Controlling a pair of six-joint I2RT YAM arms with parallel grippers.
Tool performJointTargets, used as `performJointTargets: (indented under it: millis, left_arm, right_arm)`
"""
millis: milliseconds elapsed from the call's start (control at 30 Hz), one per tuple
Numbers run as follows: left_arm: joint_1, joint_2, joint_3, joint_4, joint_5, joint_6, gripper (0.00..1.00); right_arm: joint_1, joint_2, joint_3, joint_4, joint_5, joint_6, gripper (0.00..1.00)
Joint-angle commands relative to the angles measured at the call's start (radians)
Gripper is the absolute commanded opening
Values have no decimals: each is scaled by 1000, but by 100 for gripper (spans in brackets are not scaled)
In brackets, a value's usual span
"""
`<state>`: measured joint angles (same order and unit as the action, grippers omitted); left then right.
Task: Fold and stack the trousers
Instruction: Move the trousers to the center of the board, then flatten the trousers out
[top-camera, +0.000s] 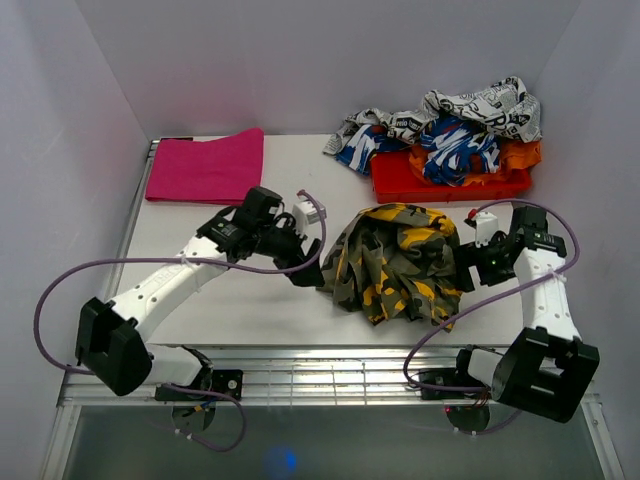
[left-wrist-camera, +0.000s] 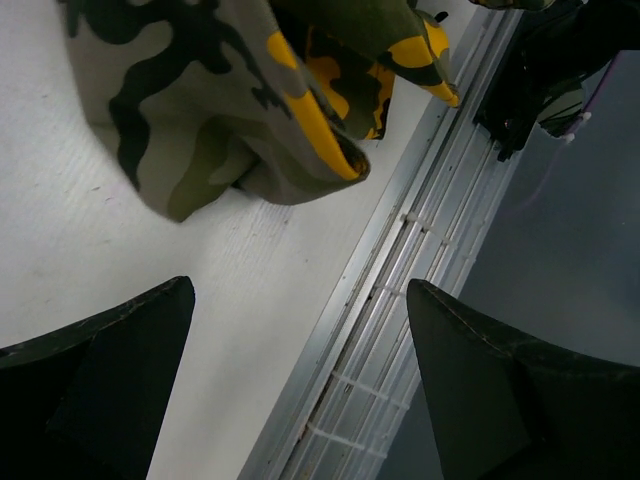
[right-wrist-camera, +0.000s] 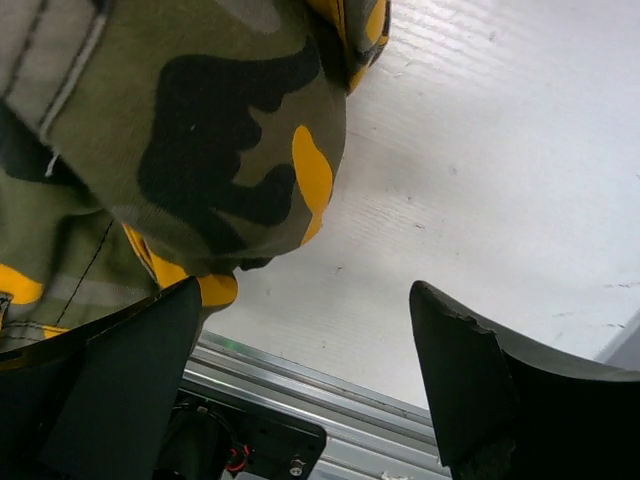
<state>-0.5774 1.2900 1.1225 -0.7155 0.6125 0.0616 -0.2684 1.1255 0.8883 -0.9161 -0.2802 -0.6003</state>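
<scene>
The camouflage trousers (top-camera: 395, 262) lie in a crumpled heap on the white table (top-camera: 230, 300), right of centre. My left gripper (top-camera: 303, 272) hovers at the heap's left edge. Its wrist view shows it (left-wrist-camera: 300, 290) open over bare table and the front rail, with the trousers (left-wrist-camera: 230, 110) just beyond its fingertips. My right gripper (top-camera: 467, 274) is at the heap's right edge. It (right-wrist-camera: 305, 288) is open too, with the trousers (right-wrist-camera: 200, 130) beside and above its left finger (right-wrist-camera: 130, 370). Nothing is between either pair of fingers.
A folded pink cloth (top-camera: 207, 165) lies at the back left. At the back right, a newsprint-patterned garment (top-camera: 480, 105) and a blue-and-white one (top-camera: 455, 145) are piled in and over a red bin, with an orange cloth (top-camera: 450, 182). A metal rail (top-camera: 330, 360) runs along the table's front edge. White walls enclose the table.
</scene>
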Motion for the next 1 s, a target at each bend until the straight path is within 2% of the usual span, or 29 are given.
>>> performJointTargets:
  millis: [0, 100, 133, 233, 267, 300, 333, 367, 400, 433, 467, 500, 533, 600, 633, 667, 733, 833, 867, 967]
  left_arm:
    - [-88, 80, -41, 224, 0, -138, 98]
    - [-105, 150, -78, 347, 43, -230, 98]
    - [-117, 169, -81, 390, 15, -250, 98]
    - [-119, 242, -61, 439, 1, -292, 88]
    - [-118, 261, -41, 433, -28, -293, 70]
    - [-118, 278, 0, 421, -66, -292, 61]
    - [-108, 304, 20, 386, -103, -286, 54]
    - [-34, 314, 64, 323, -102, -279, 36]
    - [2, 312, 74, 303, -82, -284, 17]
    - [87, 307, 91, 283, -71, -284, 7]
    - [131, 295, 103, 234, -68, -276, 0]
    - [170, 287, 118, 208, -62, -257, 0]
    - [238, 281, 161, 150, -60, -196, 0]
    - [289, 270, 212, 79, -30, -122, 0]
    - [322, 273, 245, -27, -1, -77, 0]
    - [333, 279, 328, -89, 21, 34, 0]
    - [352, 296, 403, -290, 87, 146, 0]
    - [363, 258, 461, -451, 139, 351, 0]
    - [361, 246, 464, -541, 136, 392, 0]
    - [366, 236, 470, -677, 92, 496, 0]
  right_arm:
    - [-5, 97, 50, 8, -89, -23, 90]
    - [-5, 184, 109, -13, -155, -6, 90]
    - [-5, 204, 132, -23, -174, -4, 91]
    - [-3, 269, 153, -1, -208, 17, 95]
    - [-3, 296, 155, 2, -221, 25, 98]
    - [-2, 309, 156, 6, -221, 31, 99]
    - [0, 321, 158, 11, -215, 39, 89]
    - [-2, 350, 164, 13, -193, 54, 77]
    - [-2, 352, 167, 16, -173, 44, 71]
    - [-2, 349, 169, 22, -154, 36, 58]
    - [0, 346, 175, 25, -137, 24, 52]
    - [-2, 344, 182, 26, -102, -4, 43]
    - [0, 342, 190, 25, -90, -18, 37]
    - [-2, 344, 224, 14, -65, -44, 25]
    - [0, 347, 239, 11, -63, -64, 14]
    - [3, 353, 259, 5, -62, -73, 9]
    - [11, 394, 340, -53, -31, -128, 8]
    - [12, 444, 420, -113, 13, -212, 8]
    - [12, 451, 431, -142, 25, -267, 8]
    - [15, 483, 480, -200, 61, -363, 8]
